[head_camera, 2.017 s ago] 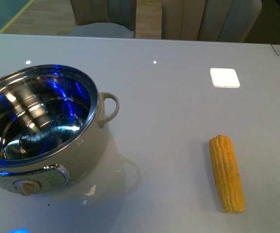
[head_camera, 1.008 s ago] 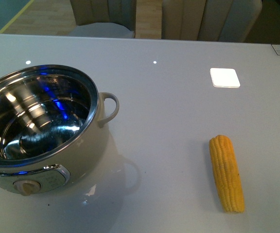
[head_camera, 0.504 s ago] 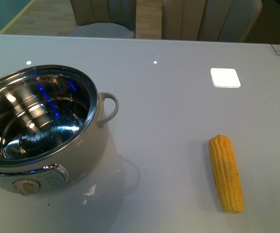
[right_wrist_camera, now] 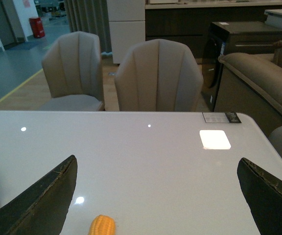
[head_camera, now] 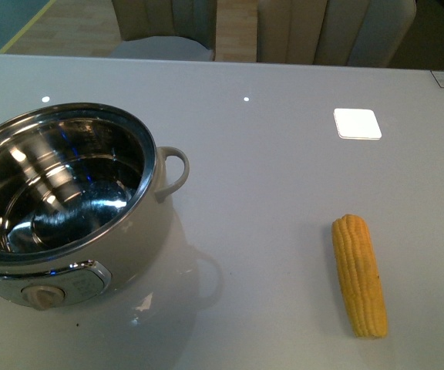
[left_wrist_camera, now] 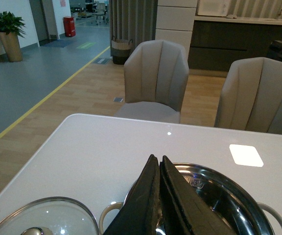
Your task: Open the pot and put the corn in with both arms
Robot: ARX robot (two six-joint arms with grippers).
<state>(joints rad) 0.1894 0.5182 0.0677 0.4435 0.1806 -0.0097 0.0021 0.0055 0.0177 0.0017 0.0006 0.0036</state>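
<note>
Left gripper (left_wrist_camera: pixel 158 158) is seen with its 2 fingers pressed flat together and nothing held between them, above the pot (left_wrist_camera: pixel 239 182). Right gripper (right_wrist_camera: pixel 156 159) is spread wide with nothing between its fingers, and the corn (right_wrist_camera: pixel 102 226) is seen on the table below it.

In the front view the pot (head_camera: pixel 151 220) is found at the robot's left with its lid off, its steel interior bare, its loop handle turned toward the table's middle and its dial facing the robot. The corn (head_camera: pixel 358 275) is laid flat on the table (head_camera: pixel 268 177) at the robot's right, well apart from the pot, lengthwise toward the robot.

A glass lid (left_wrist_camera: pixel 43 215) is shown resting on the table just beside the pot. 2 chairs (left_wrist_camera: pixel 155 78) are placed behind the far edge.
</note>
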